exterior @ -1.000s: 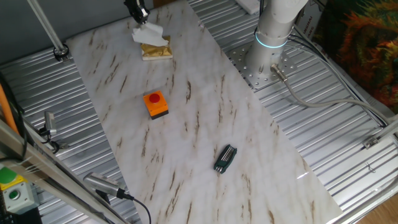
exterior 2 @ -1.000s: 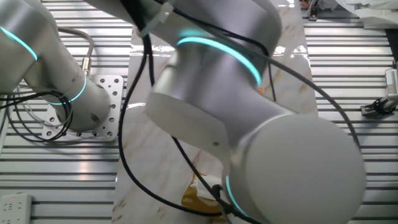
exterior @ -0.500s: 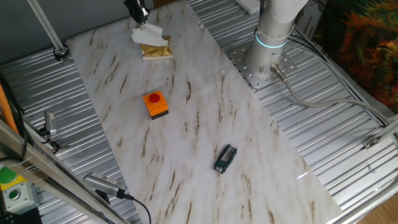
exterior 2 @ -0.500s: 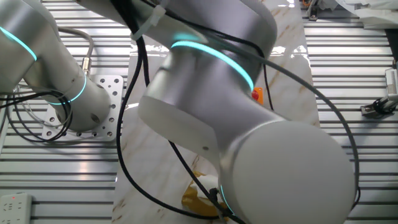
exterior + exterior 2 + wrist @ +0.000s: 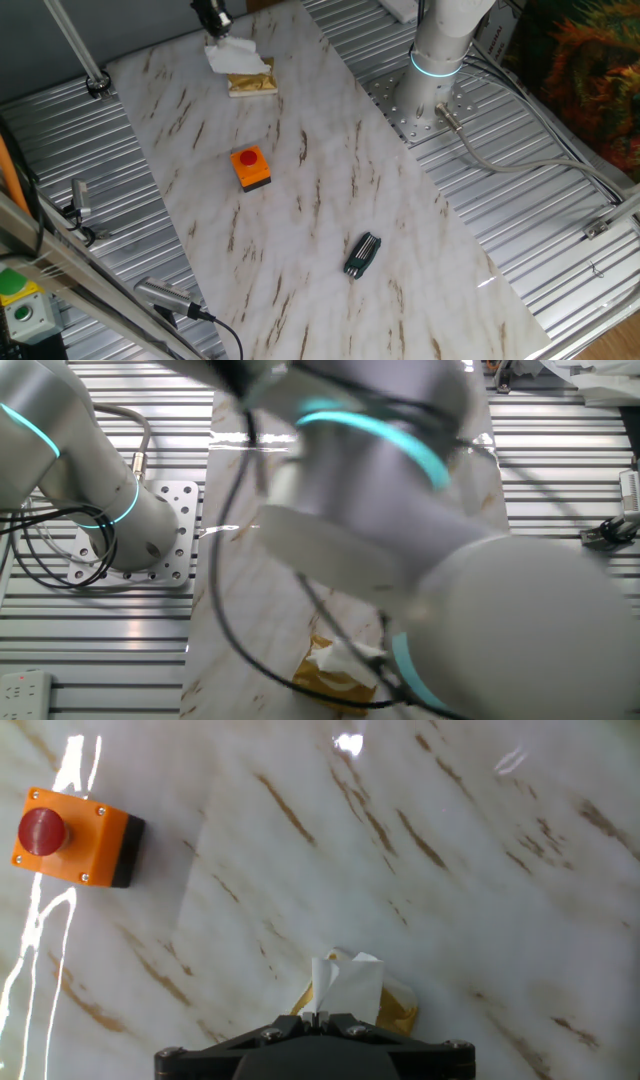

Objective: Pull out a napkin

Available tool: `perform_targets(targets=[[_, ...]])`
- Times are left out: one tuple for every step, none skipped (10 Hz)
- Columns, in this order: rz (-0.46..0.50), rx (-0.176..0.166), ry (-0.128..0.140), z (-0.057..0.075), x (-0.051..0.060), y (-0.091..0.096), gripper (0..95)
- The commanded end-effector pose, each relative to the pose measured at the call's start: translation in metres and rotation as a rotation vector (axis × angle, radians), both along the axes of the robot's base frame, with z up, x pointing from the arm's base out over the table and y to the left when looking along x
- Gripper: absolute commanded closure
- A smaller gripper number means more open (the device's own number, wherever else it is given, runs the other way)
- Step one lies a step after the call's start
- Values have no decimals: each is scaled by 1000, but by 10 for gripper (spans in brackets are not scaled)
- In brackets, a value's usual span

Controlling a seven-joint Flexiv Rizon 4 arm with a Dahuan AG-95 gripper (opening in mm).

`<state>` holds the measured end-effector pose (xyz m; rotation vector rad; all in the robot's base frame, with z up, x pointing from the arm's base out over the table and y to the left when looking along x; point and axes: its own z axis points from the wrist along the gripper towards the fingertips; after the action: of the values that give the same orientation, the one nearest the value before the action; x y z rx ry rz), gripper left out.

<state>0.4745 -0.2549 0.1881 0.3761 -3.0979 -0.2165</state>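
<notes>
The napkin (image 5: 230,56) is a white paper sheet rising out of the tan-gold flat block (image 5: 252,82) at the far end of the marble board. My gripper (image 5: 213,19) is above it, shut on the napkin's top edge. In the hand view my gripper (image 5: 322,1015) pinches the napkin (image 5: 348,985), which hangs down over the tan-gold block (image 5: 398,1010). In the other fixed view the arm fills most of the picture; the napkin (image 5: 345,657) and the block (image 5: 325,677) show at the bottom.
An orange box with a red button (image 5: 250,167) stands mid-board and shows in the hand view (image 5: 72,837). A dark multi-tool (image 5: 362,254) lies nearer the front. The arm's base (image 5: 437,60) stands at the right on the ribbed metal table (image 5: 540,200).
My gripper has moved a little left and up with the napkin held in it; the napkin is drawn further out of the block. The arm blurs in the other fixed view.
</notes>
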Motion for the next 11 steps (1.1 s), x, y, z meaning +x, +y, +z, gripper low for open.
perform_targets(targets=[[-6, 1, 11, 7, 23, 8, 950], [-6, -1, 11, 7, 31, 14, 950], [-15, -1, 11, 5, 33, 16, 950], [-18, -2, 11, 2, 35, 20, 950], [-21, -3, 9, -2, 39, 26, 950], [-25, -4, 10, -4, 41, 30, 950], [-30, -3, 11, -4, 42, 32, 950], [-54, -11, 16, -2, 48, 48, 950], [-72, -17, 18, -2, 52, 58, 950], [-86, -24, 20, -3, 55, 67, 950], [-115, -29, 21, -5, 59, 84, 950]])
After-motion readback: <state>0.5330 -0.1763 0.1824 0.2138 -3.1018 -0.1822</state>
